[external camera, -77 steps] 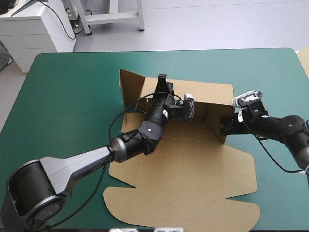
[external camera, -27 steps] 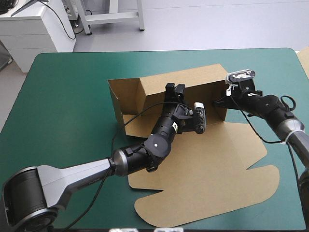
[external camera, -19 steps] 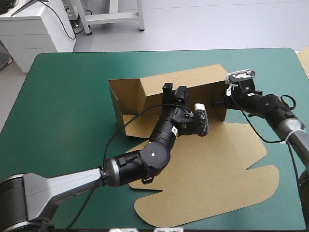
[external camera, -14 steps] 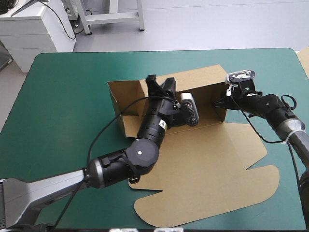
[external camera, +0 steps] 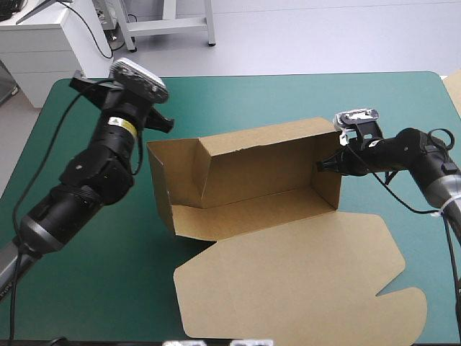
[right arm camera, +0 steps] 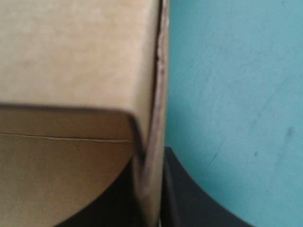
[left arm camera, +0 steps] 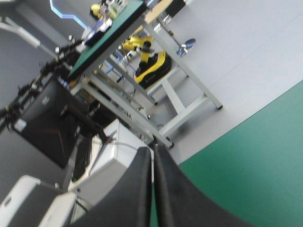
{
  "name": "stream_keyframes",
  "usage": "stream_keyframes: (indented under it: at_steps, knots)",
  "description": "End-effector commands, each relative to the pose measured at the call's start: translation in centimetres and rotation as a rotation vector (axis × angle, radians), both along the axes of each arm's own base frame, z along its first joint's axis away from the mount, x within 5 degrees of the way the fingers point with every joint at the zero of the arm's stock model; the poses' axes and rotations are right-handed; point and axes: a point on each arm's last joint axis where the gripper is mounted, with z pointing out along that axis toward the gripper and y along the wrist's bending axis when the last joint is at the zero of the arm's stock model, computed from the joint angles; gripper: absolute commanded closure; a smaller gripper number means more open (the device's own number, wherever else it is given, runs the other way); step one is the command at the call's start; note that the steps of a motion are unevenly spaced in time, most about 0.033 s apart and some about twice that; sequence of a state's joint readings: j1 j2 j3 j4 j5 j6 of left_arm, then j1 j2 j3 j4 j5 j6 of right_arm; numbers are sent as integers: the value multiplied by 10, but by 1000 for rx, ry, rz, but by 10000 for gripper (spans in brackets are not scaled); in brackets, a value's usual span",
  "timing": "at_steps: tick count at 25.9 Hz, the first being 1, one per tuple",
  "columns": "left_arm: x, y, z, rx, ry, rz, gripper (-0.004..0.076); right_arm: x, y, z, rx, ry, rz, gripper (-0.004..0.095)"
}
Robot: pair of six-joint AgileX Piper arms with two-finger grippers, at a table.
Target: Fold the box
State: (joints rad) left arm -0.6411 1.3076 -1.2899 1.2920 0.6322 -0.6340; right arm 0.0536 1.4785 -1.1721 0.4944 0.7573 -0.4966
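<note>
The brown box [external camera: 252, 180] stands mid-table as an open tray, its back, left and right walls raised. Its lid [external camera: 288, 281] lies flat toward the front edge. My right gripper [external camera: 328, 164] is at the top of the right wall. In the right wrist view that wall's edge [right arm camera: 149, 118] runs between the black fingers, so the right gripper [right arm camera: 151, 198] is shut on the box. My left arm [external camera: 115, 133] is raised over the table's far left, clear of the box. In the left wrist view, the left gripper [left arm camera: 153, 153] is shut on nothing and points out into the room.
Bare teal-green cover [external camera: 288, 97] lies behind the box and to its left [external camera: 86, 274]. A strip of pale board [external camera: 455, 90] shows at the table's right edge. The left wrist view shows a corner of the cover [left arm camera: 265, 161] below the gripper.
The left arm has pulled out of the box and swung up to the far left. The box has shifted slightly, with its walls standing. The right gripper has stayed on the right wall.
</note>
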Motion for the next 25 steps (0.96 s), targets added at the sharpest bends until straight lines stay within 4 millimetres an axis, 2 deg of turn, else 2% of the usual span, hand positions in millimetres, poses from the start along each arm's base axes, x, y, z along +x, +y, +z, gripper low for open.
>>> stream_keyframes:
  at_steps: [1, 4, 7, 11, 17, 23, 25]
  knots:
    - [4, 47, 17, -173, 2, 111, 724, -5, 2, 43, 63, 0, -48, 907]
    - [13, 77, 7, -255, 92, 185, 724, 4, 2, 47, 57, 76, -62, 906]
    - [16, 104, -5, -309, 203, 250, 724, 23, 13, 31, 26, 189, -12, 907]
    - [15, 119, -16, -374, 300, 295, 724, 41, 26, 18, -3, 203, 4, 905]
    - [13, 123, -23, -396, 393, 274, 724, 65, 32, 6, -14, 208, 4, 887]
    - [13, 119, -26, -426, 432, 238, 724, 78, 29, 8, -71, 105, 13, 635]
    - [12, 119, -27, -425, 446, 245, 724, 79, 29, 13, -92, 79, 40, 585]
